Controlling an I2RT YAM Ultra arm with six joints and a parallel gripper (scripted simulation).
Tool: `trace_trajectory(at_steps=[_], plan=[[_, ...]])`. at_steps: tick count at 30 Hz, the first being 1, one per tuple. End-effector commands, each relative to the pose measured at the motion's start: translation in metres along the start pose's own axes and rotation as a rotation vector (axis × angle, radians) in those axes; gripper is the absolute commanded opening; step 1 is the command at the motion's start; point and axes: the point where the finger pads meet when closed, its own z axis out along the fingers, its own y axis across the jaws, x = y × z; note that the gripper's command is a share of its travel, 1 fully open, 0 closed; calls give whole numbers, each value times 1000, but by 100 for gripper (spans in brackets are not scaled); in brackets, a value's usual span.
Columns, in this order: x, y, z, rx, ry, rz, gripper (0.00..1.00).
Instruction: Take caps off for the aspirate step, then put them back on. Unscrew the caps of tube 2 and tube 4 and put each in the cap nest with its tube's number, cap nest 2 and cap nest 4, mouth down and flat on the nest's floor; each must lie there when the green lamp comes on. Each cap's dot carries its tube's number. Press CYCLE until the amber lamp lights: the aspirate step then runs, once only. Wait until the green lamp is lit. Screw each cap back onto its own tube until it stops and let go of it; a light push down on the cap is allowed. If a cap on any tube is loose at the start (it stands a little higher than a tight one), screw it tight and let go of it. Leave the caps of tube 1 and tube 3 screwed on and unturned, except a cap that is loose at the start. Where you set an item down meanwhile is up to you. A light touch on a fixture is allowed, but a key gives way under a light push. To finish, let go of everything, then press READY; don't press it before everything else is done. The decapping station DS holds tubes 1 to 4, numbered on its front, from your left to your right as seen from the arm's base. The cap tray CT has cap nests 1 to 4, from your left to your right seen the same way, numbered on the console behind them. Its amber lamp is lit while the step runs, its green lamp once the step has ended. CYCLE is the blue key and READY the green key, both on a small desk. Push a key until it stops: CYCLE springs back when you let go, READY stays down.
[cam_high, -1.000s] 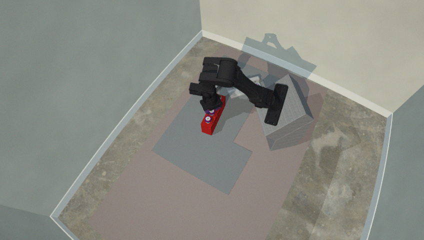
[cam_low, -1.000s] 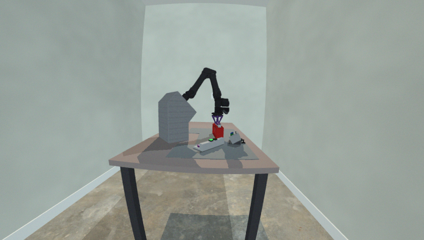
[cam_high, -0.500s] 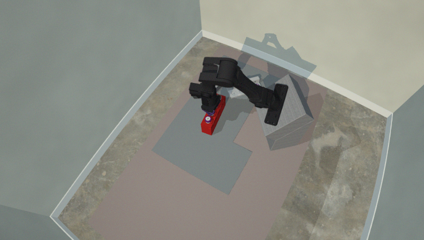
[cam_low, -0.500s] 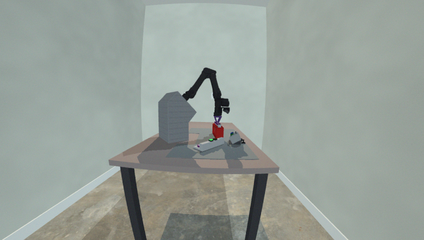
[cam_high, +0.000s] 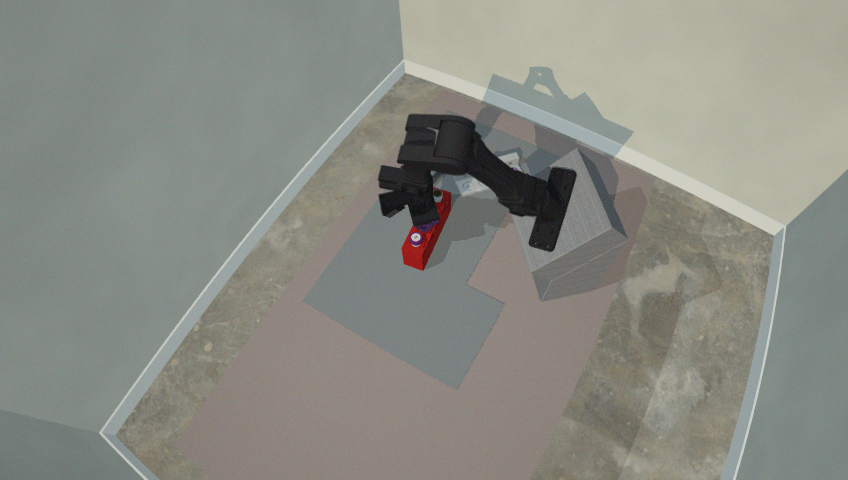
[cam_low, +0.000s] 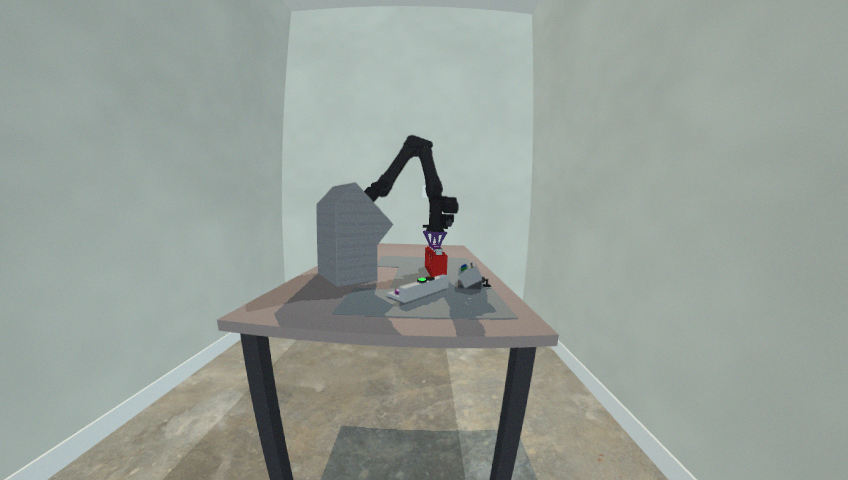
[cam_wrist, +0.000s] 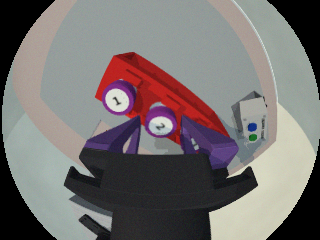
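Note:
The red decapping station (cam_high: 412, 257) (cam_low: 436, 265) (cam_wrist: 116, 68) stands under my gripper (cam_high: 426, 227) (cam_low: 435, 246) (cam_wrist: 161, 120). The gripper is open, with its purple fingers on either side of cap 2 (cam_wrist: 161, 125), which sits on tube 2; how tight it is I cannot tell. Cap 1 (cam_high: 415, 238) (cam_wrist: 118, 100) sits on tube 1. Tube 4 (cam_high: 438, 193) shows a dark open mouth. Tube 3 is hidden by the fingers and arm. On the cap tray (cam_low: 427, 289), the green lamp (cam_low: 421, 279) is lit and a purple cap (cam_low: 396, 292) lies at one end.
The small desk (cam_low: 470, 277) (cam_wrist: 252, 110) carries the blue key (cam_wrist: 252, 127) and the green key (cam_wrist: 253, 137), beyond the station's tube 4 end. A large grey block (cam_high: 586, 220) (cam_low: 351, 237) stands by the arm's base.

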Motion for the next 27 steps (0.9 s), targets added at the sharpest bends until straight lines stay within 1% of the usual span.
trace_trajectory(at_steps=[1, 2, 3, 4, 14, 15, 27], plan=[[-2, -1, -2, 6, -5, -280, 49], [-2, -1, -2, 6, -5, -281, 49], [-2, -1, -2, 6, -5, -364, 49], [-2, -1, -2, 6, -5, -406, 49], [-2, -1, -2, 6, -5, -406, 49], [-2, -1, -2, 6, -5, -406, 0], [-2, -1, -1, 6, -5, -406, 0]])
